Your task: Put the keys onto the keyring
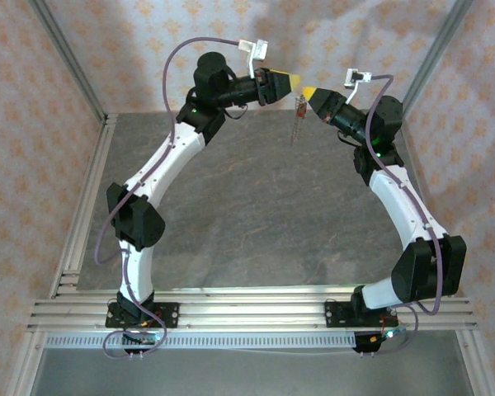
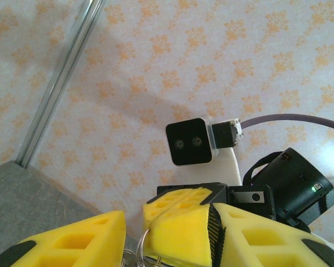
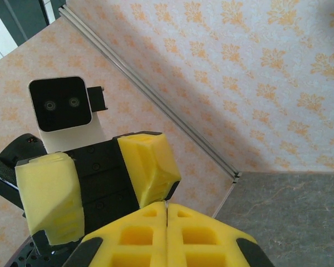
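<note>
— High above the tabletop [image 1: 256, 223], toward the far wall, what do we have?
— We see both arms raised and their yellow tips meeting nose to nose. The left end effector [image 1: 292, 81] points in from the left, the right end effector [image 1: 308, 91] from the right, almost touching.
— How do we read the left one?
— Released. From the right wrist we see its two fingers [image 3: 47, 200] standing well apart, and from its own wrist the right tip sits between them, close against one pad.
— And the right?
— Clenched. We see its two yellow fingers [image 3: 128, 239] pressed flat together, the seam closed tight.
— Where do we find the keyring [image 2: 141, 243]?
— At that clenched tip. From the left wrist we see it as a thin silvery loop poking out beside the right fingers, so we take it as pinched there. From above, its chain [image 1: 297, 124] hangs straight down from the meeting point, clear of the tabletop.
— And the key?
— We notice a reddish fleck [image 1: 301, 102] at the top of the chain, but it is too small for us to call.
</note>
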You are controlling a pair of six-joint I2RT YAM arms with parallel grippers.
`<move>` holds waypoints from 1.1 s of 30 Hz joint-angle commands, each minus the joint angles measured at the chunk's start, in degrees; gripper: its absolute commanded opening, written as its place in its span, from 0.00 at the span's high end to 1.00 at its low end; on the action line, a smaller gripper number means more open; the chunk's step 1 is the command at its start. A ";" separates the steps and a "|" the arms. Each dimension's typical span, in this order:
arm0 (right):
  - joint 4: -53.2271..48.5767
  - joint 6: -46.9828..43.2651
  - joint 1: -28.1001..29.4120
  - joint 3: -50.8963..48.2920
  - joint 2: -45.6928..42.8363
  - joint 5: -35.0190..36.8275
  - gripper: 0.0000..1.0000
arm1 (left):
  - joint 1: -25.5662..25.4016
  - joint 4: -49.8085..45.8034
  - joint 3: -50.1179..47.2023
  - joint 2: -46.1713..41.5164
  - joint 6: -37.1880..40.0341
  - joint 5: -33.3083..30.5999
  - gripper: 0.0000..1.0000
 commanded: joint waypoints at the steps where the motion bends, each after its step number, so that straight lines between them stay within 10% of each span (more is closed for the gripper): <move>1: 2.41 -0.80 -0.21 1.50 -1.26 -0.43 1.00 | -0.23 1.71 2.78 1.89 -1.60 2.84 0.56; 33: 2.89 -0.80 -0.26 0.48 -1.84 0.77 1.00 | -2.00 4.02 2.24 3.06 -3.18 6.63 0.82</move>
